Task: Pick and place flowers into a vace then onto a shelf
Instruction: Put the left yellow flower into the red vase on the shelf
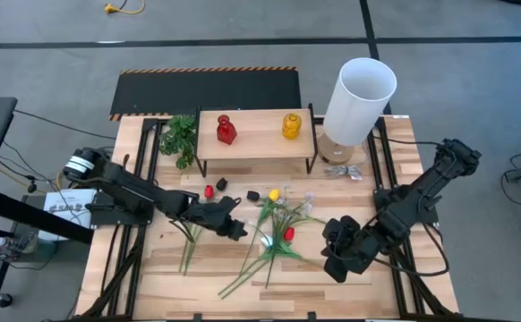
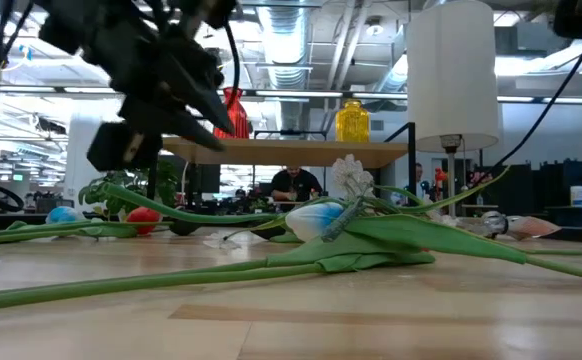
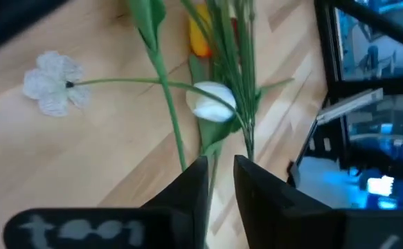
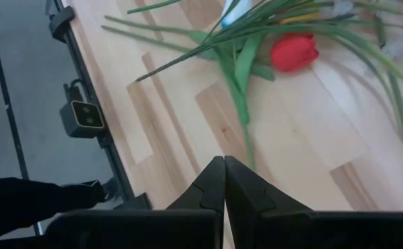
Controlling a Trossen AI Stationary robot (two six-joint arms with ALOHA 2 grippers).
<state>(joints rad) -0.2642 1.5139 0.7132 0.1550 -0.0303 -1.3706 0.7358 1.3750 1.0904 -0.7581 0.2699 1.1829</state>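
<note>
Several flowers (image 1: 278,228) lie flat on the wooden table's middle, stems crossing; among them are a white tulip (image 3: 212,102), a red tulip (image 4: 293,52) and a small white blossom (image 3: 52,83). More flowers (image 1: 189,246) lie to the left. A red vase (image 1: 226,130) and a yellow vase (image 1: 292,125) stand on the shelf (image 1: 256,145) at the far middle. My left gripper (image 3: 220,176) hangs above the flowers' left side, slanting down, its fingers a narrow gap apart with nothing held. My right gripper (image 4: 224,166) is shut over bare wood right of the flowers.
A tall white lamp (image 1: 359,98) stands at the far right beside the shelf. A green leaf sprig (image 1: 180,139) lies at the far left. The tulips' heads (image 1: 216,187) lie before the shelf. Bare wood (image 1: 198,291) shows along the near edge.
</note>
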